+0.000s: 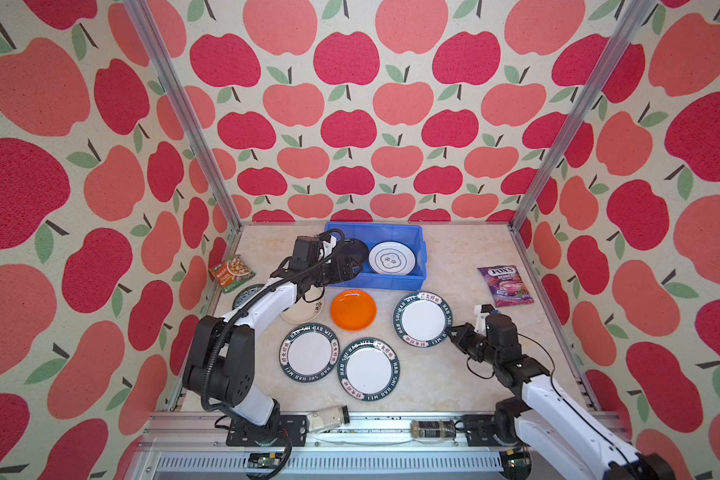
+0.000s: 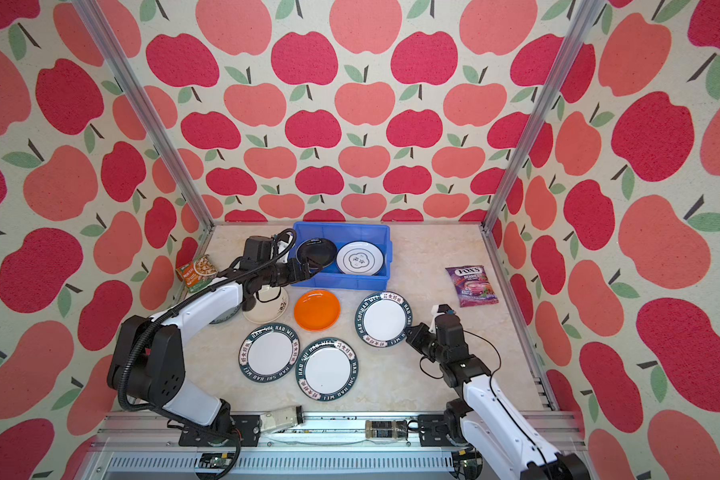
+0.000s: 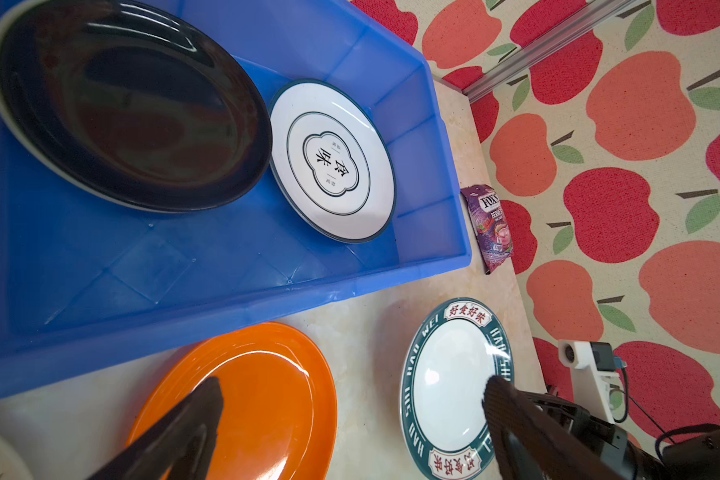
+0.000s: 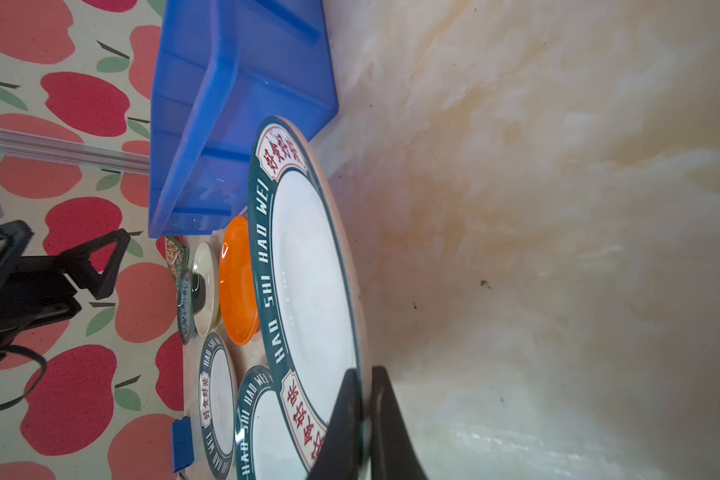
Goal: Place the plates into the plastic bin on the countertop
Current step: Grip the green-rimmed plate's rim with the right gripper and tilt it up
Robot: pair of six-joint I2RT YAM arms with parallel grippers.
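The blue plastic bin stands at the back of the countertop and holds a black plate and a white emblem plate. My left gripper hangs open over the bin's near left edge, with nothing between its fingers. My right gripper is shut on the right rim of a green-rimmed plate. Two more green-rimmed plates and an orange plate lie in the middle. A cream plate and a blue-patterned plate are partly hidden under the left arm.
A noodle packet lies by the left wall and a purple candy packet by the right wall. Two small jars lie on the front rail. Metal frame posts mark the back corners.
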